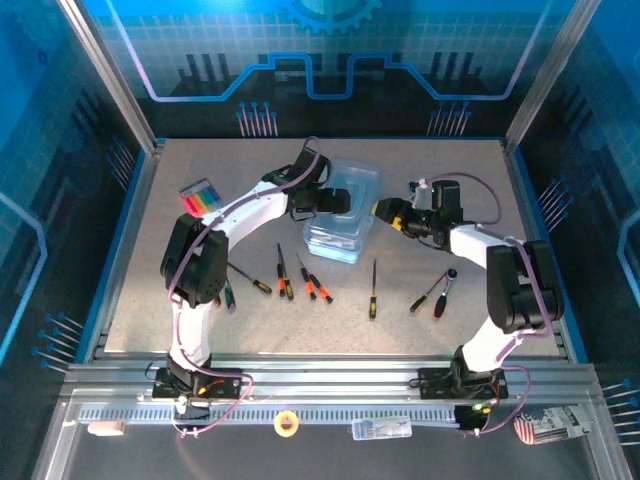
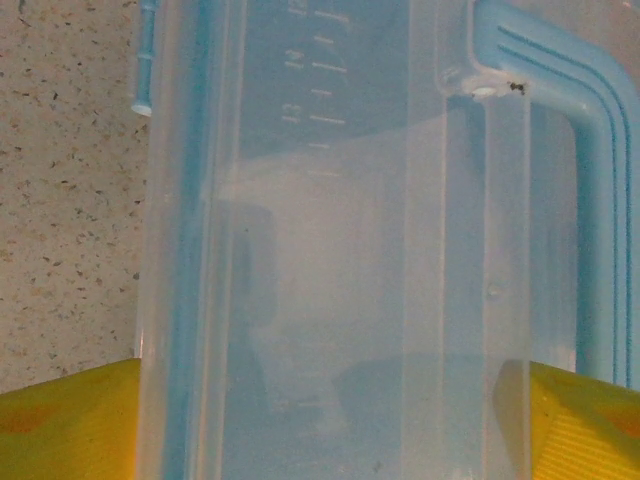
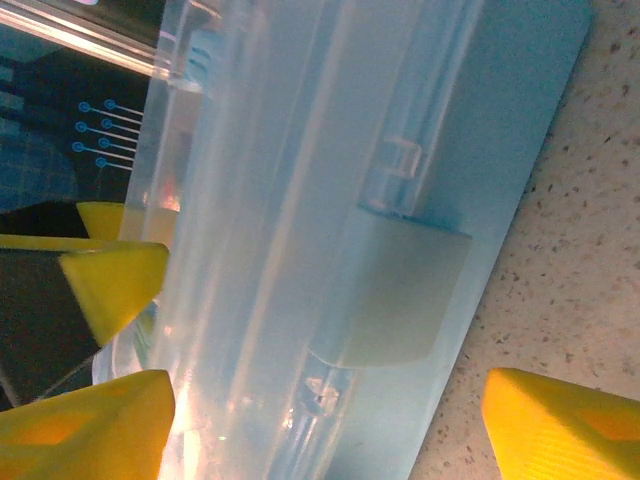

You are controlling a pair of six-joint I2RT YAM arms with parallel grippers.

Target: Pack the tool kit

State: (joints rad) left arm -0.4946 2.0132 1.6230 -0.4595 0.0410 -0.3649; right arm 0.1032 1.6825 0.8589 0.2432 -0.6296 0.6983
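the tool kit box (image 1: 340,215), translucent with a blue lid, lies near the middle of the counter (image 1: 480,170) with both arms brought in on it. the left claw (image 1: 318,200) is set wide astride the box from the left. its yellow pads (image 2: 70,425) are seen at either side of the plastic wall, but through the blur it cannot be told whether they press on it. the right claw (image 1: 385,212) is spread wide at the opposite end, one pad (image 3: 560,425) standing apart from the box over bare counter.

the lid appears to be shut, so opening the box is judged to be the step in hand. it would be done best with the box steadied squarely by the left claw, low on the walls so the lid is not pinned. the pale latch (image 3: 395,290) would then be worked by the right claw, lifted rather than dragged so that the light box is not slid.

nothing is packed yet. a row of screwdrivers (image 1: 290,278), a single screwdriver (image 1: 373,290) and a ratchet (image 1: 432,290) lie on the near counter, some close by the box. a set of coloured pieces (image 1: 200,195) lies far left. the screwdrivers lie close beside the left arm, so a low sweep could scatter them.
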